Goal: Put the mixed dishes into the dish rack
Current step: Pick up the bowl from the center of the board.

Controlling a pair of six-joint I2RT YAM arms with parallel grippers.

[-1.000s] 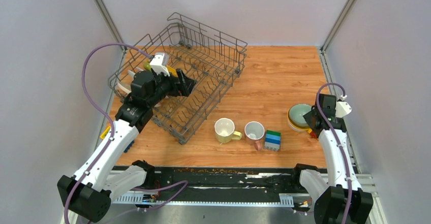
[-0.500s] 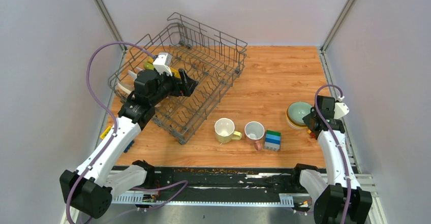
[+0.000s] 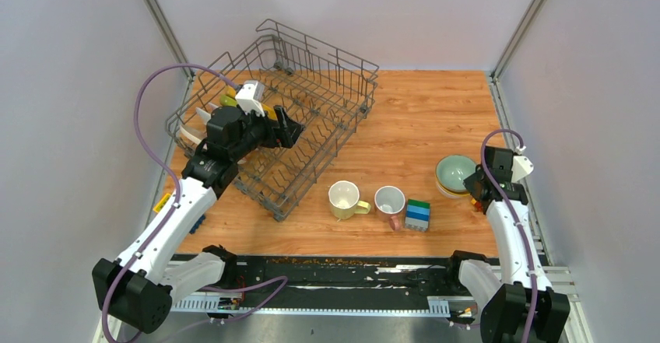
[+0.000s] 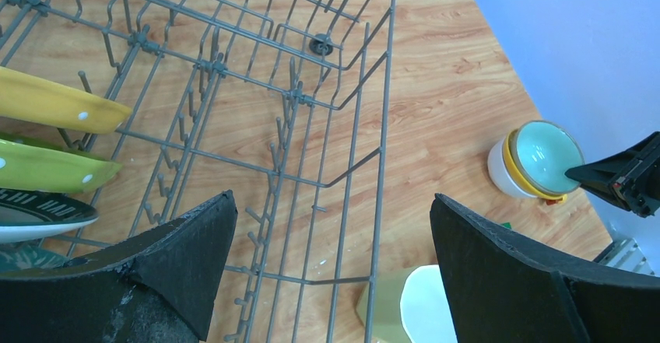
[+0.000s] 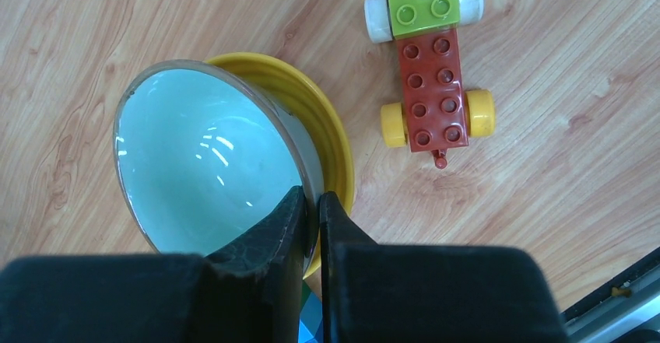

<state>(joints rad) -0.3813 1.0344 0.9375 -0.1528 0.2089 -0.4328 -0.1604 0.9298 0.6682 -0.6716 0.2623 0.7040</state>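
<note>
- The right pincer [image 5: 311, 200] is nearly closed. It nips the thin rim of the pale green bowl [image 5: 202, 164], one finger inside and one outside. So narrow an edge hold could let the glazed bowl swing or slip once it is lifted.
- Right under that grip, the yellow-orange bowl [image 5: 335, 141] cradles the green one. The outer finger seems wedged between the two rims, so the lower bowl may be dragged up or tipped over.
- Just past the fingertips, a toy block car [image 5: 426, 71] lies on the desk [image 5: 545, 203]. A swinging bowl could knock it.
- Well away, toward the other arm, stand the pale yellow mug [image 3: 343, 197], the white pink-handled mug [image 3: 389, 201] and stacked blocks [image 3: 418, 214]. A low carry could clip them.
- Farthest off, the dish rack [image 4: 385, 86] sits under the left pincer [image 4: 333, 203], which is spread wide and holds nothing. A yellow plate [image 4: 54, 102] and a green plate [image 4: 47, 168] already stand in the tines beside it. Both arms over the rack might collide, and a bowl dropped onto the tines might chip.
</note>
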